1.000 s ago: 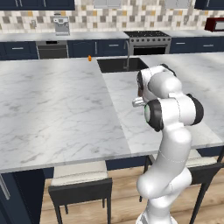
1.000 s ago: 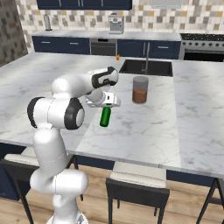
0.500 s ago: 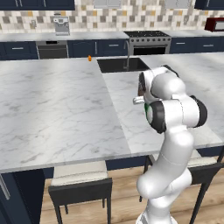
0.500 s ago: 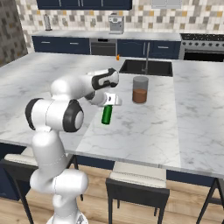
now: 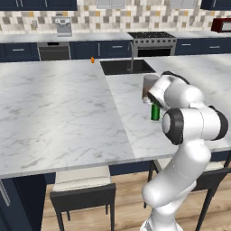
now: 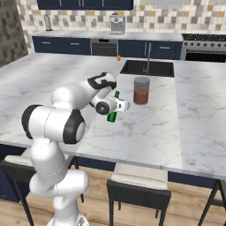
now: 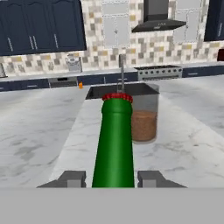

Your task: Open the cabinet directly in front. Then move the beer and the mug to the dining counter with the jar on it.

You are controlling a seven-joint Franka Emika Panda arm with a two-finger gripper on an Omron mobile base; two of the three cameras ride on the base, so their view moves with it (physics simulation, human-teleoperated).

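My gripper (image 7: 113, 177) is shut on the beer (image 7: 116, 140), a slim green bottle with a dark red cap that runs away from the camera between the two finger tips. From the right base, the beer (image 6: 112, 115) hangs tilted in the gripper (image 6: 115, 106) low over the dining counter (image 6: 145, 132). The jar (image 6: 141, 90) with brown contents stands just beyond it, near the sink. The left base view has the beer (image 5: 155, 112) in front of the jar (image 5: 148, 85). The mug (image 5: 92, 59), small with an orange top, sits at the counter's far edge. Navy cabinet doors (image 7: 39, 26) hang on the far wall.
An inset sink (image 6: 145, 68) with a tall faucet (image 7: 121, 72) lies behind the jar. Dark stools (image 6: 139, 194) stand along the counter's near edge. Across the aisle is a worktop with a stove (image 5: 151, 43) and a coffee machine (image 5: 63, 26).
The arm has carried the bottle a little to the right, toward the jar. The grip looks the same, and the jar and mug have not moved.
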